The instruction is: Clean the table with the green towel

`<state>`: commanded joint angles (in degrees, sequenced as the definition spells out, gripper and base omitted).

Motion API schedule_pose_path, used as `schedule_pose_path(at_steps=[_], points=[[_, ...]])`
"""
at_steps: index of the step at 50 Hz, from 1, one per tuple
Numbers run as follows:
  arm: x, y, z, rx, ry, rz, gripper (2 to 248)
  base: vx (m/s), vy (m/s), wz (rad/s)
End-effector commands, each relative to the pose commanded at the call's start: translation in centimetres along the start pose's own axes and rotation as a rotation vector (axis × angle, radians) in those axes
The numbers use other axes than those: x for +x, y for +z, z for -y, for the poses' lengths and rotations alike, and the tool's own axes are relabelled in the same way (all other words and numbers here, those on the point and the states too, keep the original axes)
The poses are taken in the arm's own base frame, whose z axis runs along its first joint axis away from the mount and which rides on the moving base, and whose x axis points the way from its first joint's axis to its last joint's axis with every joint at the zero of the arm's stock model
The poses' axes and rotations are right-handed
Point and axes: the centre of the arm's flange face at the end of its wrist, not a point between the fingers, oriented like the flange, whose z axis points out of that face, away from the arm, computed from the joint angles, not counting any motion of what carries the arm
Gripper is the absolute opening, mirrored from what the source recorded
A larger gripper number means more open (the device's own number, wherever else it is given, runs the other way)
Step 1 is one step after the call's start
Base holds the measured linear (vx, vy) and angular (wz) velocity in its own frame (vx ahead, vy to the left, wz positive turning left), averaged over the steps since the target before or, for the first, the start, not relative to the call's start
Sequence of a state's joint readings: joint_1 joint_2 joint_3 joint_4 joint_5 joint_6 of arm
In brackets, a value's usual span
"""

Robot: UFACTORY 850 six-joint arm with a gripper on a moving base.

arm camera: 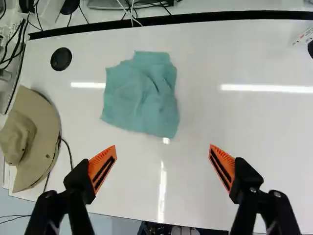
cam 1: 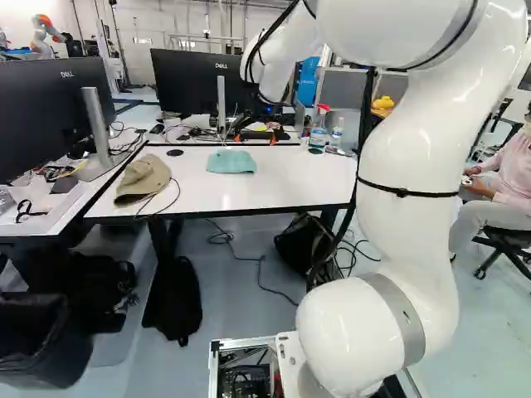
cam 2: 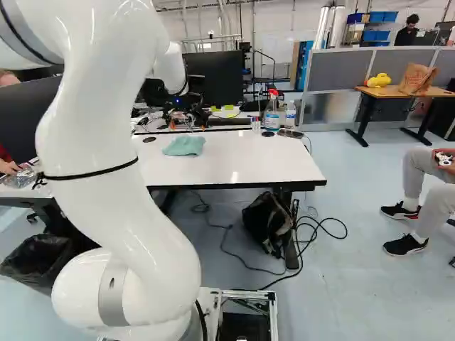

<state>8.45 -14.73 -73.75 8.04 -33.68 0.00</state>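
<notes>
- Two orange-padded fingers [arm camera: 102, 165] stand wide apart on the gripper [arm camera: 163, 145]; it grips nothing and hangs above the white table [arm camera: 205, 186].
- The green towel [arm camera: 142, 95] lies crumpled on the tabletop, ahead of the gripper and nearer the far edge than the front one. The wiping looks not yet begun; picking up the cloth seems the step in hand.
- If the fingers close from where they are, they would probably meet short of the cloth, so the arm needs to reach forward first.
- Stopping too high could pinch only a top fold, and the thin, limp fabric might slip out once dragged. Pressing too low could jam the fingertips into the hard surface.
- A lopsided bunch may leave little cloth underneath, so bare fingertips could scrape the top instead of wiping it.
- Wide strokes toward the tan hat [arm camera: 36, 127] could shove it off the edge or snag the thin black cable [arm camera: 67, 150] beside it.
- Strokes the other way risk tipping the spray bottle [cam 2: 271, 116] or the clear bottle [cam 2: 291, 114] at the far corner.
- Round black discs [arm camera: 61, 58] on the tabletop might catch a trailing corner of the towel.
</notes>
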Motion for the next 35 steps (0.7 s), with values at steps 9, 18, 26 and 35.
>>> schedule_pose_path(at_steps=[9, 18, 26, 35], points=[[-1.6, -0.8, 0.1, 0.001, -0.003, 0.008, 247, 0.000, 0.000, 0.000], [-3.1, -1.5, 0.2, 0.002, -0.007, 0.014, 247, 0.000, 0.000, 0.000], [-4.5, -2.2, 0.4, 0.003, -0.011, 0.019, 247, 0.000, 0.000, 0.000], [-6.2, -2.9, 0.5, 0.005, -0.015, 0.024, 247, 0.000, 0.000, 0.000]])
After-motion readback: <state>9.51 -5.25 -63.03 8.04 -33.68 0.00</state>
